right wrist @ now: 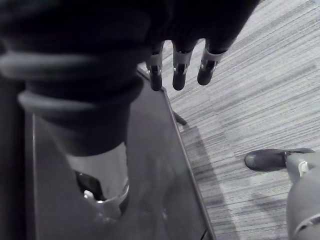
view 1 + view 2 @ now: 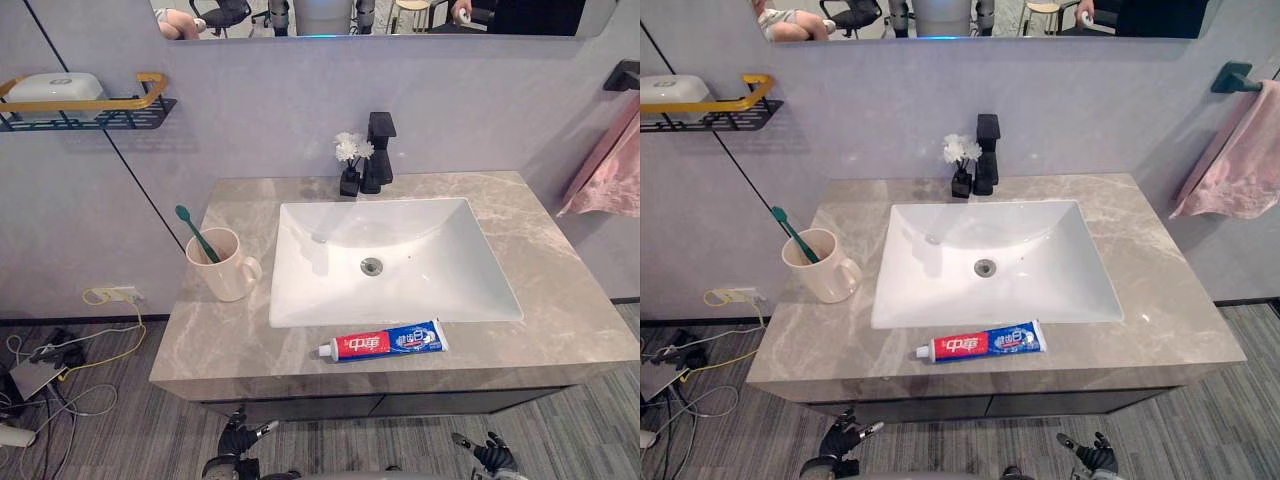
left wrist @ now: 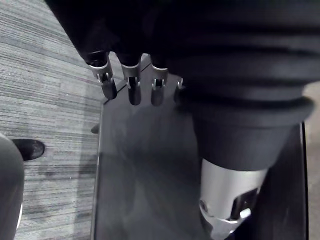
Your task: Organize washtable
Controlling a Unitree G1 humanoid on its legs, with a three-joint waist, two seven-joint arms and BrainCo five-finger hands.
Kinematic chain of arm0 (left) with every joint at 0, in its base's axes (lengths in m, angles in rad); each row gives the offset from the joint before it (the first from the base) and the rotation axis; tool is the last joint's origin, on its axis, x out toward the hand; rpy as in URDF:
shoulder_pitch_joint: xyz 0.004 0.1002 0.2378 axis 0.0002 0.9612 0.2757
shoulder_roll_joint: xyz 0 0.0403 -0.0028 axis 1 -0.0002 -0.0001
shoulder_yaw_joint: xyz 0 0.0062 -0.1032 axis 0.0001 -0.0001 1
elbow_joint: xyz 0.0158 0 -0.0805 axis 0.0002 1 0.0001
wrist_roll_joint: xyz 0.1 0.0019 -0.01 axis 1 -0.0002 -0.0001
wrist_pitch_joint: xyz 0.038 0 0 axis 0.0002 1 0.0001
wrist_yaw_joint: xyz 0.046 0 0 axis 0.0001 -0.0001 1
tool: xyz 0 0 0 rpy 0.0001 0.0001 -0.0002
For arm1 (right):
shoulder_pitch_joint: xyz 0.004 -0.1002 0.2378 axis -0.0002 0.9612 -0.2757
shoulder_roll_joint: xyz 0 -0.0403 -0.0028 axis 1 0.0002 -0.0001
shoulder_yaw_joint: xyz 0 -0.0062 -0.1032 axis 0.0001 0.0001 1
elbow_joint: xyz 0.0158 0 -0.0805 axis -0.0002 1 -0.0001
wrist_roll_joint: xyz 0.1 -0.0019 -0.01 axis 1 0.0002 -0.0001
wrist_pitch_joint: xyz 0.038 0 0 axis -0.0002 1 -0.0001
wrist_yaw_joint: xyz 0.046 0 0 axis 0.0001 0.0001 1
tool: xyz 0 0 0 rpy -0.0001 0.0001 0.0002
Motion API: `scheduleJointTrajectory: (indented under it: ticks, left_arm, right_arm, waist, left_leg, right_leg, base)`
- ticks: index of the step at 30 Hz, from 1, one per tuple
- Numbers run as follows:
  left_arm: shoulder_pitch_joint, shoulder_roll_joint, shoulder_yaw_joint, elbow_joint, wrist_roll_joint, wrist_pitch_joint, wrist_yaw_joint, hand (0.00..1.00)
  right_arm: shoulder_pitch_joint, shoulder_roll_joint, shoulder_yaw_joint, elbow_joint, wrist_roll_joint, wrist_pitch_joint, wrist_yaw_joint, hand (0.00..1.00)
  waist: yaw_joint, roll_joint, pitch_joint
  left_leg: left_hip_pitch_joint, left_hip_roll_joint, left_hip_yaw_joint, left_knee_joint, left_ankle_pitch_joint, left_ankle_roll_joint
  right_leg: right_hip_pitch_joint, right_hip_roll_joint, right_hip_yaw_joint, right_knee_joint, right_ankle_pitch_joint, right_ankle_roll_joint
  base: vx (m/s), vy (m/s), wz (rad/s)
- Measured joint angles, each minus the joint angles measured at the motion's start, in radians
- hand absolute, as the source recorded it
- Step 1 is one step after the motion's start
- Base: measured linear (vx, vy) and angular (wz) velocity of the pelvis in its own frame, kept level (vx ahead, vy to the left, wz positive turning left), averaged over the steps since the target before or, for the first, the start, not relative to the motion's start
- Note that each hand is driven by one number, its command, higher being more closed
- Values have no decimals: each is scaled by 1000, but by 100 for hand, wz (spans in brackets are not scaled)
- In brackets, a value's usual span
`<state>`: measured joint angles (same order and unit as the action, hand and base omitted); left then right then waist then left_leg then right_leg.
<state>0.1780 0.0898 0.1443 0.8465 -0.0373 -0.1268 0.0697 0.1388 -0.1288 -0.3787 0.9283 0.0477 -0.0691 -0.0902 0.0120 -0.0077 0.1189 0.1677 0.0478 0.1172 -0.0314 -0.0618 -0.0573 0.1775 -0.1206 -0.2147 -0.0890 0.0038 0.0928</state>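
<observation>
A red, white and blue toothpaste tube (image 2: 383,343) lies flat on the marble washtable (image 2: 560,300), along the front rim of the white sink (image 2: 390,260). A cream mug (image 2: 228,264) stands at the sink's left with a green toothbrush (image 2: 197,234) leaning in it. My left hand (image 2: 240,437) hangs low below the table's front edge at the left, fingers relaxed and holding nothing. My right hand (image 2: 492,455) hangs likewise at the right, fingers (image 1: 179,67) straight and empty.
A black faucet (image 2: 379,152) and a small black vase of white flowers (image 2: 350,164) stand behind the sink. A wire wall shelf (image 2: 95,105) holds a white box at the upper left. A pink towel (image 2: 612,165) hangs at the right. Cables (image 2: 60,370) lie on the floor at the left.
</observation>
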Motion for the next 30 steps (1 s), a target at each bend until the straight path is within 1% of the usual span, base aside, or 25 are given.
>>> scheduleJointTrajectory:
  ticks: [4, 6, 7, 9, 10, 12, 13, 14, 15, 16, 17, 18, 20, 21, 23, 25, 27, 28, 30]
  left_arm:
    - [7, 20, 115, -61, -1, 0, 3, 0]
    - [7, 58, 202, -119, -1, 0, 19, 0]
    - [8, 66, 224, -137, -1, 0, 24, 0]
    - [16, 102, 299, -228, 0, 0, 42, 0]
    - [21, 110, 315, -261, 1, 1, 45, 0]
    - [27, 121, 380, -419, 2, 1, 69, 0]
    - [27, 122, 394, -464, 3, 1, 73, 0]
    - [27, 122, 414, -561, 6, 2, 88, 0]
    - [24, 122, 418, -659, 13, 1, 103, 0]
    - [24, 122, 418, -709, 14, 1, 111, 0]
    - [21, 118, 416, -809, 27, 0, 120, 0]
    - [19, 114, 413, -860, 41, -1, 129, 0]
    - [18, 106, 386, -1063, 102, -19, 156, 0]
    - [17, 106, 371, -1109, 117, -21, 157, 0]
    - [19, 105, 297, -1277, 182, -39, 153, 0]
    - [17, 105, 195, -1408, 290, -61, 146, 0]
    - [17, 105, 88, -1487, 339, -89, 121, 0]
    - [17, 105, 58, -1503, 347, -95, 113, 0]
    - [17, 111, -38, -1537, 377, -115, 85, 0]
  right_arm:
    - [-6, -19, -9, 0, 0, -2, 5, 0]
    - [-16, -39, -12, -1, 0, -3, 7, 0]
    - [-16, -43, -15, -1, 0, -3, 7, 0]
    - [-16, -56, -16, -2, 0, -4, 8, 0]
    - [-16, -58, -16, -5, 0, -4, 8, 0]
    - [-11, -56, -16, -7, 0, -12, 10, 0]
    - [-9, -56, -16, -7, 0, -12, 11, 0]
    - [3, -54, -16, -8, -1, -13, 17, 0]
    - [8, -51, -16, -11, 0, -15, 26, 0]
    - [11, -50, -16, -11, 0, -15, 28, 0]
    - [22, -46, -16, -9, 0, -17, 29, 0]
    - [24, -45, -16, -9, 0, -18, 29, 0]
    - [27, -33, -16, 1, 2, -18, 29, 0]
    - [29, -30, -15, 1, 3, -18, 29, 0]
    - [29, -20, -13, 1, 3, -22, 34, 0]
    - [27, -10, -4, 1, 3, -27, 49, 0]
    - [27, 0, 10, 1, 3, -36, 58, 0]
    - [27, 1, 20, 1, 3, -37, 60, 0]
    - [27, 7, 50, 1, 1, -37, 75, 0]
  waist:
    - [1, 2, 0]
    - [2, 4, 0]
    - [3, 5, 1]
    - [4, 8, 1]
    - [5, 9, 1]
    - [8, 13, 1]
    - [11, 15, 2]
    - [27, 18, 0]
    - [33, 21, -2]
    - [33, 22, -3]
    - [33, 25, -5]
    - [32, 25, -5]
    - [38, 27, -5]
    - [37, 28, -5]
    - [31, 30, -2]
    - [29, 32, -1]
    - [26, 34, 1]
    - [25, 35, 1]
    - [20, 33, 4]
  left_leg:
    - [-2, -3, -25, 1, 3, 1]
    - [-15, -6, -41, 1, 11, 4]
    - [-16, -7, -45, 1, 12, 4]
    - [-20, -11, -65, -2, 20, 5]
    - [-21, -12, -68, -3, 20, 5]
    - [-33, -15, -90, -3, 23, 9]
    - [-35, -15, -91, -3, 23, 9]
    - [-37, -18, -95, -3, 24, 10]
    - [-40, -22, -106, -3, 25, 12]
    - [-42, -25, -116, -2, 26, 13]
    - [-52, -30, -133, 3, 27, 14]
    - [-56, -31, -140, 5, 27, 14]
    - [-64, -34, -147, 18, 27, 14]
    - [-65, -35, -150, 21, 27, 14]
    - [-70, -39, -167, 30, 27, 14]
    - [-70, -42, -170, 33, 26, 14]
    - [-71, -44, -172, 38, 26, 15]
    - [-71, -44, -173, 39, 26, 15]
    - [-71, -46, -177, 44, 26, 15]
  right_leg:
    - [12, -3, -26, -1, -3, 4]
    - [9, -6, -43, 0, -4, 4]
    - [9, -6, -48, 0, -4, 4]
    - [13, -11, -68, 4, -9, 11]
    - [13, -13, -71, 5, -10, 12]
    - [12, -19, -94, 6, -11, 14]
    - [12, -20, -97, 7, -11, 14]
    - [13, -23, -103, 7, -11, 14]
    - [15, -25, -112, 7, -11, 14]
    - [18, -27, -119, 7, -12, 16]
    - [19, -31, -136, 7, -15, 18]
    - [20, -32, -143, 7, -15, 19]
    - [28, -35, -153, 7, -16, 19]
    - [29, -36, -158, 8, -16, 19]
    - [31, -38, -172, 17, -19, 15]
    - [31, -41, -172, 19, -20, 15]
    - [33, -43, -172, 21, -20, 15]
    - [33, -43, -172, 23, -20, 15]
    - [31, -44, -174, 35, -28, 16]
  base:
    - [-29, -17, 19]
    - [-47, -17, 24]
    - [-59, -19, 24]
    - [-49, -14, 23]
    - [-40, -3, 22]
    - [-35, -4, 27]
    - [-30, 1, 21]
    - [-23, 10, 15]
    - [-15, 13, 21]
    - [-3, 11, 33]
    - [3, 6, 34]
    - [4, 9, 32]
    - [15, 8, 17]
    - [4, 5, 18]
    - [-15, 7, 19]
    - [-32, 17, 4]
    - [-42, 14, 1]
    - [-60, 19, 2]
    - [-49, 15, 6]
